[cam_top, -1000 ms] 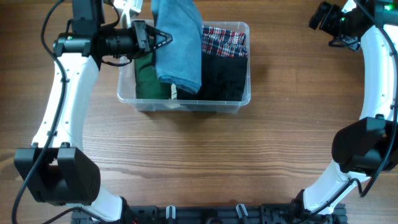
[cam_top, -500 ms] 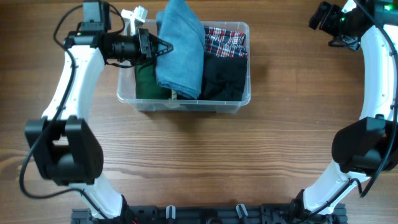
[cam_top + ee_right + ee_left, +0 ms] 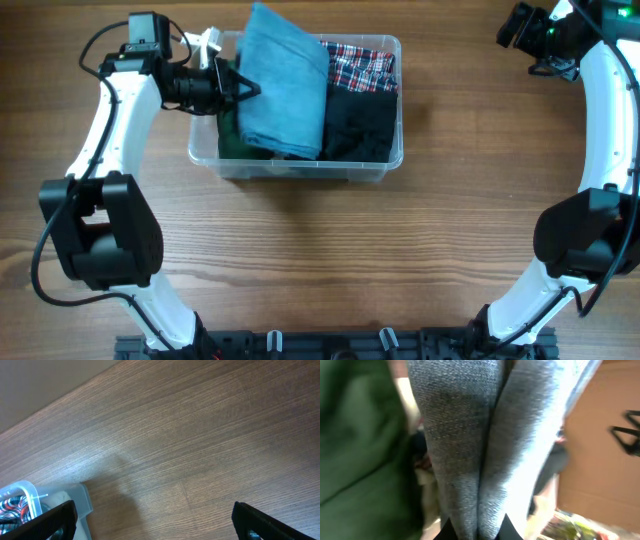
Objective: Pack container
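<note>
The container (image 3: 396,150) sits on the wooden table (image 3: 300,250), toward its far side and a little left of centre, with its long walls running left to right. Inside it, a plaid cloth (image 3: 362,66) fills the far right corner and a black cloth (image 3: 360,128) the near right. A green cloth (image 3: 228,135) lies along the left wall. A folded blue cloth (image 3: 287,85) lies over the middle. Its near edge stops short of the container's near wall, and its far edge reaches past the far rim in the overhead view.

The left gripper (image 3: 243,86) comes in over the container's left rim, its fingers pinched on the blue cloth's left edge. The left wrist view shows the fabric bunched between the two tips.

The right gripper (image 3: 152,522) hangs well to the right of the container, beyond its far right corner, fingers spread wide over bare wood. Open wood runs in front of the container and to its right.
</note>
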You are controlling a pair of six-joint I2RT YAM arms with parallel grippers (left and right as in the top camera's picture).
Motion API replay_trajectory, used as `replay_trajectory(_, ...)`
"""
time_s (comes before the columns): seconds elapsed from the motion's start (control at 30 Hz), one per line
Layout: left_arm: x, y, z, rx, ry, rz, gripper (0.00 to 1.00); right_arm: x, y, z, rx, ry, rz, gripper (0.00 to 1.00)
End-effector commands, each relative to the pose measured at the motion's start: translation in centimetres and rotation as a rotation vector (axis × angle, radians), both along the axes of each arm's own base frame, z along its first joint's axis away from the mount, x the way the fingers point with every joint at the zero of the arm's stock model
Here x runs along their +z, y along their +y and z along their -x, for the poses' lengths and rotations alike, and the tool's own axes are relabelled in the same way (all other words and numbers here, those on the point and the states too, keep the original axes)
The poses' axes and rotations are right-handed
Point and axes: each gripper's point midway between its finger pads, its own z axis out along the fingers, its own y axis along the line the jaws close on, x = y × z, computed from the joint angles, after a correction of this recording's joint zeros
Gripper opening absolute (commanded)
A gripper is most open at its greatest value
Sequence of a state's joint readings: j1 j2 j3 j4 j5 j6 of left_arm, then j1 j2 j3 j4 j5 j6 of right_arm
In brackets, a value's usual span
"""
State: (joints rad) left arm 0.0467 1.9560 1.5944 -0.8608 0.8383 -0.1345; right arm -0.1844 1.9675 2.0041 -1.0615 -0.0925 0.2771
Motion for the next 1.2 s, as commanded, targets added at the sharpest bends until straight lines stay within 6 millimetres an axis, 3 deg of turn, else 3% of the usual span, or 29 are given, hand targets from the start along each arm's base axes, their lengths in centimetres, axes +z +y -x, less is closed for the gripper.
replay_trajectory(0.0, -2.9, 2.8, -0.1, 0.054, 0.034, -0.184, 0.04, -0.4, 0.0, -0.1, -0.013, 0.007, 0.000, 1.00)
replay_trajectory(0.23, -4.3, 5.2, 0.1, 0.103, 0.071, -0.312, 0.04, -0.4, 0.0, -0.1, -0.013, 0.007, 0.000, 1.00)
replay_trajectory(0.43, -4.7, 6.0, 0.2, 0.119, 0.080, -0.353, 0.04, -0.4, 0.0, -0.1, -0.012, 0.007, 0.000, 1.00)
replay_trajectory(0.47, -4.7, 6.0, 0.2, 0.119, 0.080, -0.353, 0.08, -0.4, 0.0, -0.1, -0.012, 0.007, 0.000, 1.00)
replay_trajectory(0.6, -4.6, 6.1, 0.0, 0.120, 0.073, -0.354, 0.43, -0.4, 0.0, -0.1, -0.012, 0.007, 0.000, 1.00)
replay_trajectory(0.67, -4.6, 6.1, -0.1, 0.121, 0.069, -0.353, 0.49, -0.4, 0.0, -0.1, -0.013, 0.007, 0.000, 1.00)
replay_trajectory(0.97, -3.9, 5.8, -0.2, 0.120, 0.051, -0.340, 0.42, -0.4, 0.0, -0.1, -0.012, 0.008, 0.000, 1.00)
replay_trajectory(1.17, -0.9, 4.9, -0.8, 0.110, -0.030, -0.281, 0.43, -0.4, 0.0, -0.1, -0.012, 0.007, 0.000, 1.00)
